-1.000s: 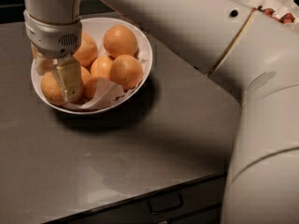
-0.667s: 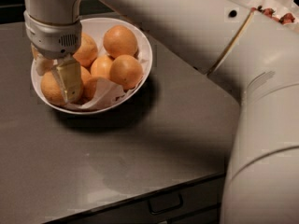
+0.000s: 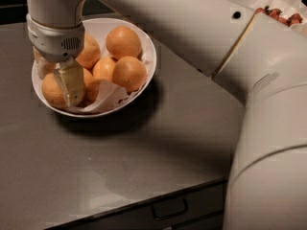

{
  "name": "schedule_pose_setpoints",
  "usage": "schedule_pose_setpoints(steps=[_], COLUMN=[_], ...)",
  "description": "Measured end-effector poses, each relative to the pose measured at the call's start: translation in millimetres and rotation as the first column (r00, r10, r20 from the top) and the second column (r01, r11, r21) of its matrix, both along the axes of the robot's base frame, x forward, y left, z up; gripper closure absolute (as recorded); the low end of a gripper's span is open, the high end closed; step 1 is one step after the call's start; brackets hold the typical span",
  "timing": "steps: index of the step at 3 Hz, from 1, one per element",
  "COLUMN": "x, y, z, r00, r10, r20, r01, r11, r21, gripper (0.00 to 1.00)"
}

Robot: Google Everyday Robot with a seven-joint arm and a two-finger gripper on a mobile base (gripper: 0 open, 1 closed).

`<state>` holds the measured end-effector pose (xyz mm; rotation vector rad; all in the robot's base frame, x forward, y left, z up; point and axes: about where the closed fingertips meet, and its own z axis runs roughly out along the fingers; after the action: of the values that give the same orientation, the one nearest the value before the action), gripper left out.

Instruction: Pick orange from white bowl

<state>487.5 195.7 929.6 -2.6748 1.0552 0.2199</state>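
The white bowl (image 3: 144, 42), lined with crumpled white paper, stands on the dark table at the upper left and holds several oranges. My gripper (image 3: 71, 85) hangs from the wrist into the bowl's left side. It is right against the orange (image 3: 50, 91), a pale yellow-orange fruit at the bowl's left front, and hides part of it. Other oranges lie at the back (image 3: 123, 41), in the middle (image 3: 129, 73) and under the wrist (image 3: 91, 51).
My white arm (image 3: 268, 109) crosses from the upper middle down the right side. Another white bowl with strawberries (image 3: 283, 13) stands at the top right. The table's front edge with a drawer handle (image 3: 169, 209) runs along the bottom.
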Motion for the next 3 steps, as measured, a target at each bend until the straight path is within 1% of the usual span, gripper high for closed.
schedule_pose_setpoints(steps=[3], x=[2.2], y=[-1.8], z=[-13.0], r00=[0.9996], r10=[0.005], r20=[-0.029], r01=[-0.005], r11=[1.000], r21=[0.000], gripper=[0.38])
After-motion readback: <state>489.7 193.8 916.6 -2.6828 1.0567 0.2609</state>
